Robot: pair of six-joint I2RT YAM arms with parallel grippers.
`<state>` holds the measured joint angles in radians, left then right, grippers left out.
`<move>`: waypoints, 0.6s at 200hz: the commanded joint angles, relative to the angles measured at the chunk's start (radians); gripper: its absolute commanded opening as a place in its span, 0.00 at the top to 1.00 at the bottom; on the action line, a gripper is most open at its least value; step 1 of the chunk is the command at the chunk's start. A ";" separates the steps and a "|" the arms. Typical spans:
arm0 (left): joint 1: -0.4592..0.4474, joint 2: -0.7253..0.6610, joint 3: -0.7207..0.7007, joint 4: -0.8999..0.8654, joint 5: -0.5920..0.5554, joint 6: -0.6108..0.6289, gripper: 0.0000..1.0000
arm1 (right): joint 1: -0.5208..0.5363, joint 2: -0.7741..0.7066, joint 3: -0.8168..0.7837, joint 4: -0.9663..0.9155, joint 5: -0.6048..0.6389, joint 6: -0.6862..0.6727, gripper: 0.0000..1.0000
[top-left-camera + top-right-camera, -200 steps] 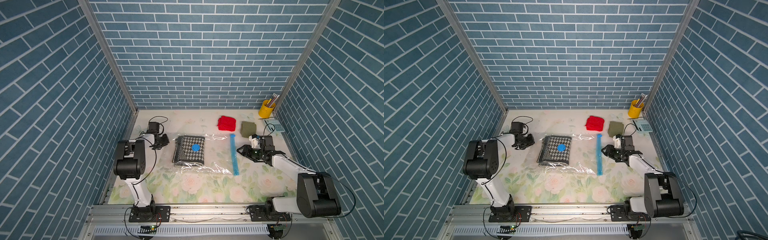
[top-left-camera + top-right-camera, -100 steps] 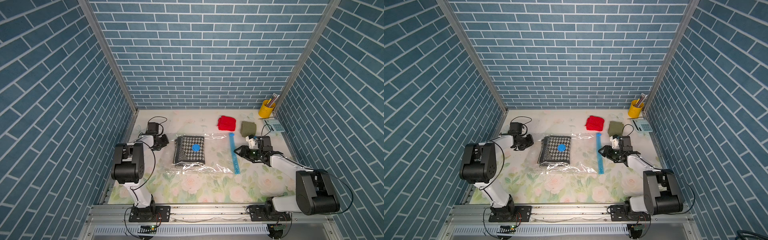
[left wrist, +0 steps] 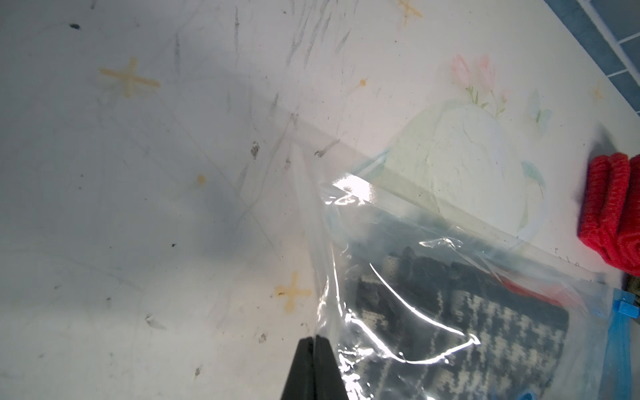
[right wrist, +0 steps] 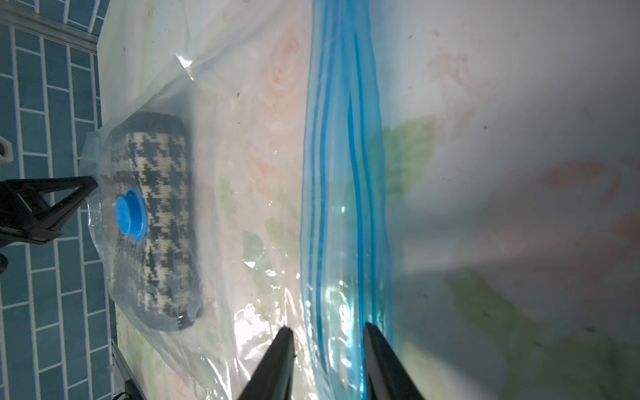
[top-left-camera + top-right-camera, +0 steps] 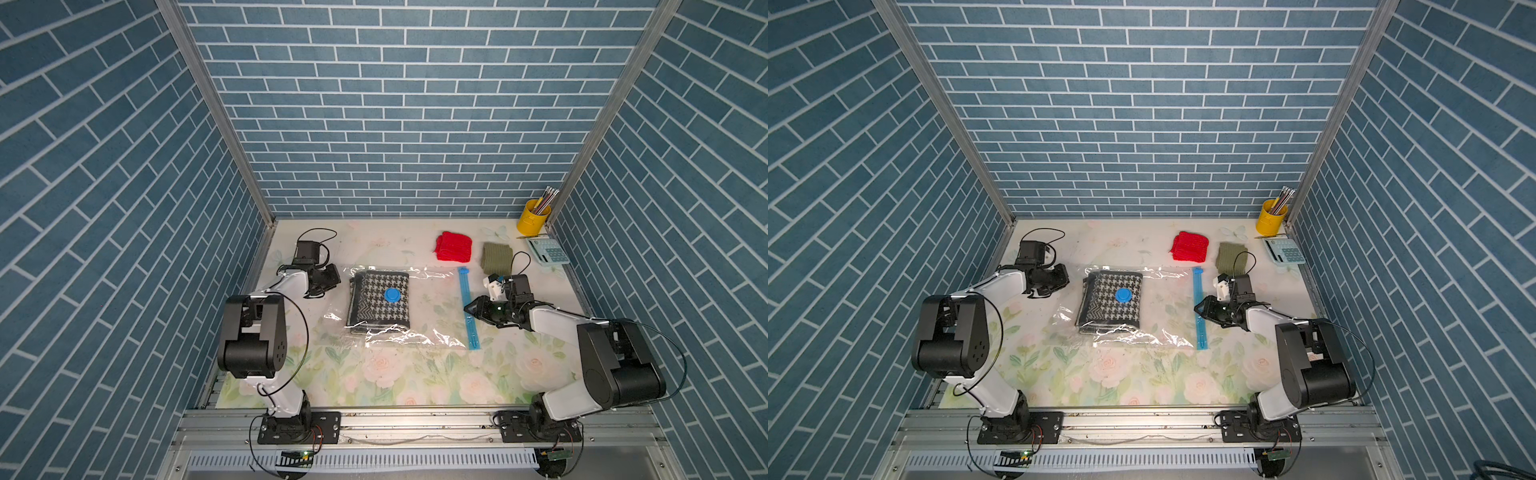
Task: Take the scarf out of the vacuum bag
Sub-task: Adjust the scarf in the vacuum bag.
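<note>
Right wrist view shows the scarf point(image 4: 152, 221) folded inside the vacuum bag point(image 4: 242, 173) under the valve cap point(image 4: 131, 214), so nothing is out yet; opening the zip strip point(image 4: 343, 173) and pulling it clear remain, I judge. In a top view the bag point(image 5: 432, 307) lies at the middle of the table point(image 5: 374, 374), strip at the scarf's 3 o'clock. The right gripper point(image 4: 327, 329) straddles that strip, jaws part open, holding nothing. The left wrist view shows the left gripper point(image 3: 313, 341) pinched shut on the bag's 9 o'clock edge

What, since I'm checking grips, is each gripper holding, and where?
Left gripper pinches the vacuum bag at its edge beside the scarf. Right gripper straddles the zip strip, holding nothing.
</note>
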<state>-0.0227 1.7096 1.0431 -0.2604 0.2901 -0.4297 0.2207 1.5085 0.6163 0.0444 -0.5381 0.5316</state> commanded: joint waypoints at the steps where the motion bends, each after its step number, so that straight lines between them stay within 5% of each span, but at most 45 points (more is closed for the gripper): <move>1: -0.012 -0.012 0.024 -0.024 0.015 0.006 1.00 | 0.003 0.015 -0.012 0.068 0.006 -0.004 0.75; 42: -0.022 -0.007 0.035 -0.045 -0.004 0.018 1.00 | 0.004 0.067 -0.005 0.093 0.008 -0.007 1.00; 120: -0.109 -0.221 0.032 0.000 0.050 -0.021 1.00 | 0.026 0.073 0.032 0.036 0.051 -0.011 1.00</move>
<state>-0.0917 1.5299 1.0416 -0.2638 0.3172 -0.4389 0.2268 1.5829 0.6147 0.1184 -0.5198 0.5381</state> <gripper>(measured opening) 0.056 0.043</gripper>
